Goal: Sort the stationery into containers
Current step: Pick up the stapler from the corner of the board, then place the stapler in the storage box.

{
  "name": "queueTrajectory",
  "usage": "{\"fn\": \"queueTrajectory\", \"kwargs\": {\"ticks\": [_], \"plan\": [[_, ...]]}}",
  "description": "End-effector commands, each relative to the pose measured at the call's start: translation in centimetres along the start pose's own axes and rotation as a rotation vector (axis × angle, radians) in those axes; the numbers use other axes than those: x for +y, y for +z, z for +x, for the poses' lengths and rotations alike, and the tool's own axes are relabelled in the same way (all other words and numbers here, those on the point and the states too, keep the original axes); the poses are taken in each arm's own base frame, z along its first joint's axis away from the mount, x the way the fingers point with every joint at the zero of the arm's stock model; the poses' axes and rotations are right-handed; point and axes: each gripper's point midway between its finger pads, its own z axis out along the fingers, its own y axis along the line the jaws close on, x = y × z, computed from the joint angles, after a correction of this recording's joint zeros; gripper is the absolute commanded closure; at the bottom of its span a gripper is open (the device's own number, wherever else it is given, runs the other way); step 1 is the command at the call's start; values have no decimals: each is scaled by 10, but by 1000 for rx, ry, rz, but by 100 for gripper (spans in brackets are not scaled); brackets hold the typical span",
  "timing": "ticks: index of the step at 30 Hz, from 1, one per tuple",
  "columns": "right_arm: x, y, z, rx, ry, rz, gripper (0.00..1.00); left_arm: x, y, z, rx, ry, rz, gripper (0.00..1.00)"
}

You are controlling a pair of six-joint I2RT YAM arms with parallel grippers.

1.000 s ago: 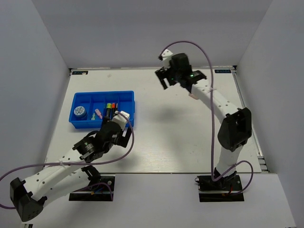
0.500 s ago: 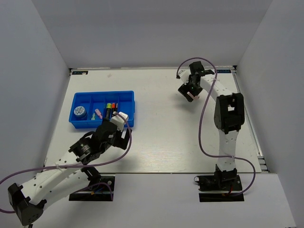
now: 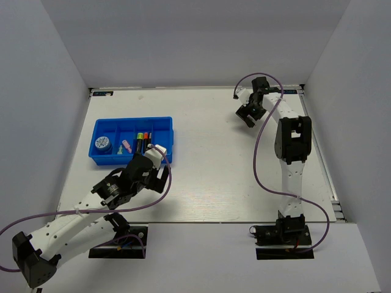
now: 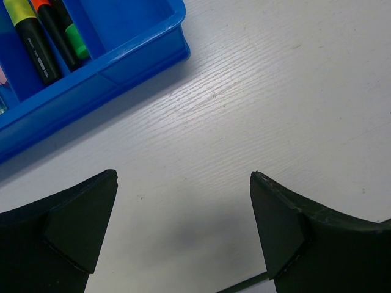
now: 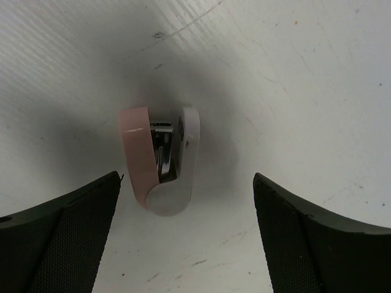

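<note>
The pink-and-white clip lies flat on the bench close to its far right corner, with a strip of metal showing between its pink side and its white side. The right claw hangs over it, released: its two dark fingers stand wide apart, one on either side of the clip, and neither touches it. From above, the clip is hidden under that claw.

Well apart from it, toward the far left corner, sits the blue tray. One of its middle compartments holds three black highlighters side by side, capped yellow, orange and green. A round blue-white roll fills the compartment at the tray's left end, and the small pink and mint erasers lie in the one between.

The left claw is also released, fingers spread over bare bench just beside the tray's near right corner, grasping nothing.
</note>
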Motion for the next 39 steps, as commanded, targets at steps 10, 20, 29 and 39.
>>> {"fn": "queueTrajectory", "kwargs": {"ticks": [10, 20, 29, 39], "plan": [[-4, 14, -8, -100, 88, -126, 42, 4, 1, -2, 3, -10, -25, 0], [25, -11, -6, -131, 142, -263, 68, 6, -4, -7, -36, -22, -28, 0], [125, -141, -100, -425, 126, -546, 73, 27, -19, -26, -178, -88, -108, 0], [281, -209, -230, -568, 196, -958, 77, 53, -52, -50, -305, -153, -208, 0]]}}
